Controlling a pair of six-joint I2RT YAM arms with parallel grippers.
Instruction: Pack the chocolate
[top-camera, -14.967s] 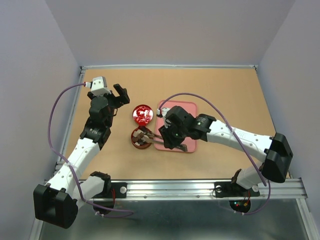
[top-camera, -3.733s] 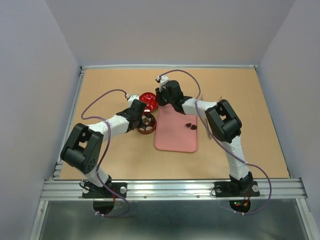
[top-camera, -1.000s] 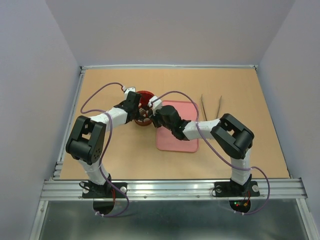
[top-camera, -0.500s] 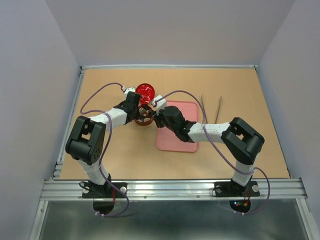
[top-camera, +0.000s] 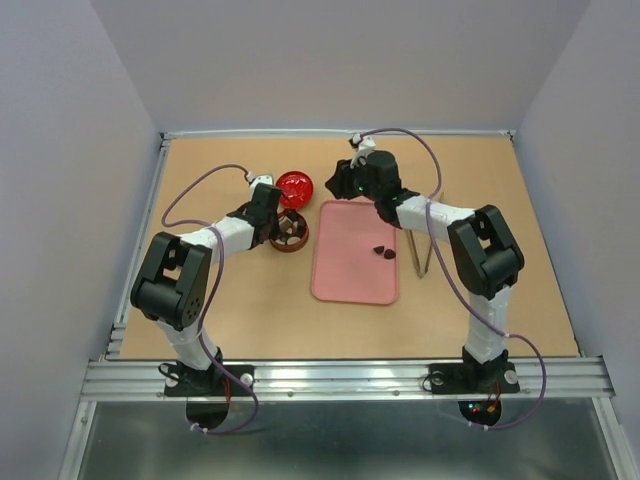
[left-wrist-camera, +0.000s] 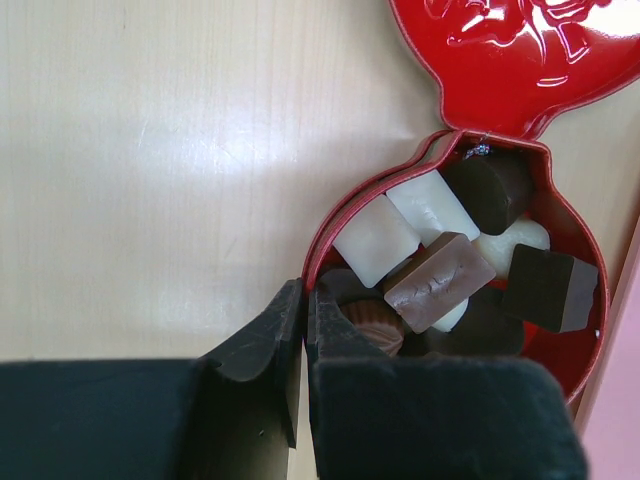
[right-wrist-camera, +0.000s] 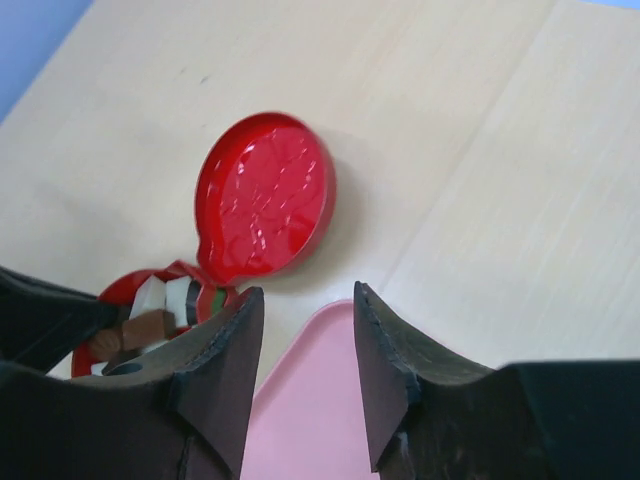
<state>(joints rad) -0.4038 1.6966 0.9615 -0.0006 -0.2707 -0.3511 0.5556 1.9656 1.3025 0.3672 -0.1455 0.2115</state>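
My left pincer (left-wrist-camera: 303, 330) is pinched shut on the rim of the red tin (left-wrist-camera: 572, 350); the chocolates (left-wrist-camera: 440, 280), brown and cream, lie heaped inside it; two dark pieces (top-camera: 383, 251) sit on the pink tray (top-camera: 350, 275) beside it. My right pincer (right-wrist-camera: 305, 340) hangs partly open, empty, over the tray's far corner, near the lid (right-wrist-camera: 265, 197) lying on the tabletop (top-camera: 470, 300).

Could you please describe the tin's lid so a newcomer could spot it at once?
Start at the flat pink rectangular tray on the tan table. Off its far left corner lie two round red metal pieces: the lid is the farther one, embossed and bare, while the nearer tin base holds brown and white chocolates.
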